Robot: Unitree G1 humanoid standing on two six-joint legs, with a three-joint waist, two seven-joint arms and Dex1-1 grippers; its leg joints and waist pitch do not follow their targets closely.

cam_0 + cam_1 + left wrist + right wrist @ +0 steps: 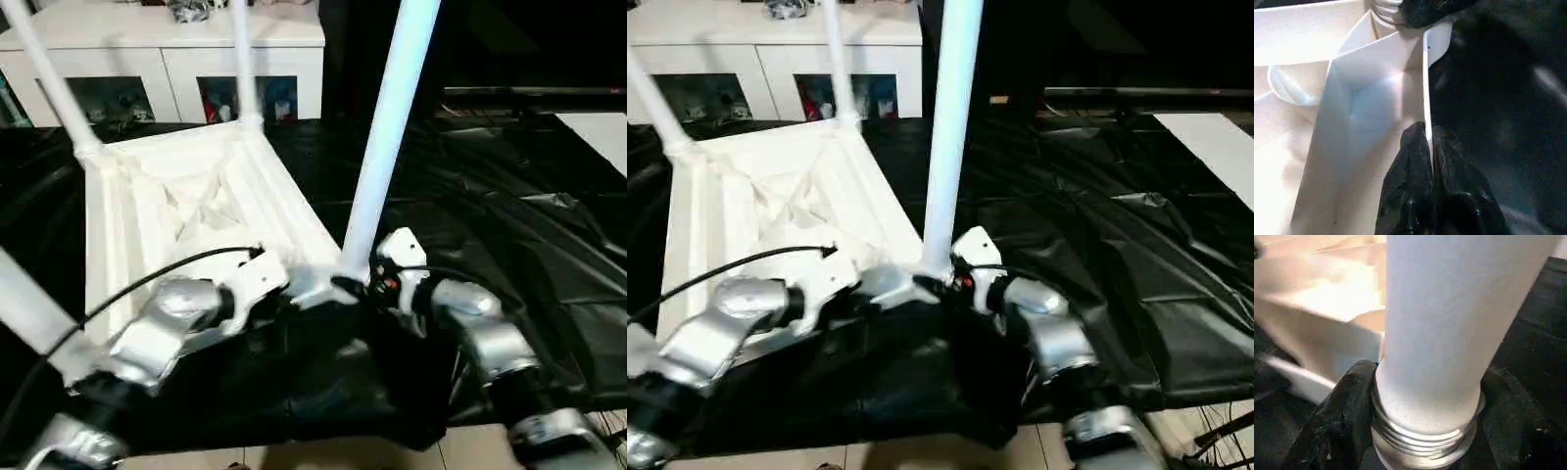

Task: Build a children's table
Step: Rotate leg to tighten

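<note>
No writing is legible; the upturned table top (186, 211) lies on black sheeting (509, 245), left gripper (1427, 147) pinching its rim at 6 o'clock, right gripper (1425, 421) clasping the near leg (387, 137) at its threaded base.

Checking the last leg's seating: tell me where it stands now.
The leg rises at the near right corner socket of the upturned table top, its threaded base between the right gripper fingers, the left gripper clamping the adjacent rim.
</note>
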